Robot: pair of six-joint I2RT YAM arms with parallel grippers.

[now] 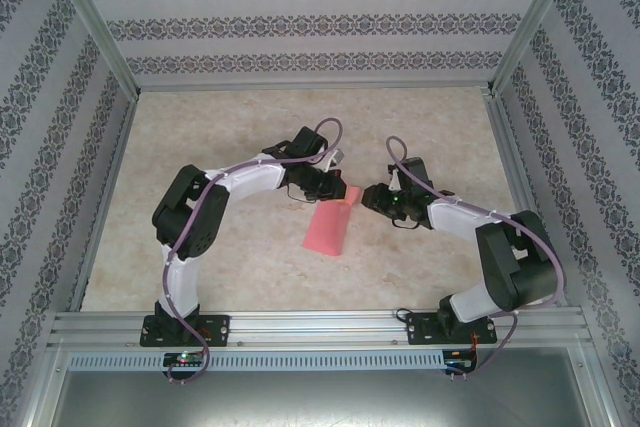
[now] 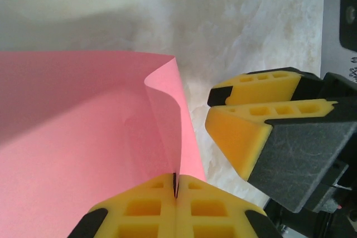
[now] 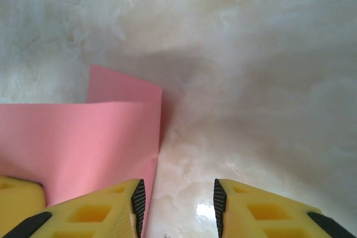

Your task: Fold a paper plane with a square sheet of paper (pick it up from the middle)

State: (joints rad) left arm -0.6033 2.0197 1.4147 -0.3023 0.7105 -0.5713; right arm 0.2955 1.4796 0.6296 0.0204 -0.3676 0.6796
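Note:
The square sheet of paper (image 1: 328, 227) is salmon pink and lies folded over on the marble tabletop between the two arms. My left gripper (image 1: 337, 190) is at its far end, shut on a raised, curling edge of the sheet (image 2: 83, 137), which runs into the seam between the yellow fingers (image 2: 145, 207). My right gripper (image 1: 368, 197) stands open just right of the sheet (image 3: 83, 137), its left finger (image 3: 111, 207) beside the paper's edge and bare table between the fingers. From the left wrist view the right gripper (image 2: 211, 107) is close by. A paper plane is out of view.
Aluminium frame rails (image 1: 300, 327) run along the near edge, and patterned walls (image 1: 300, 22) close in the back and sides. The marble tabletop (image 1: 220, 137) spreads out around the arms.

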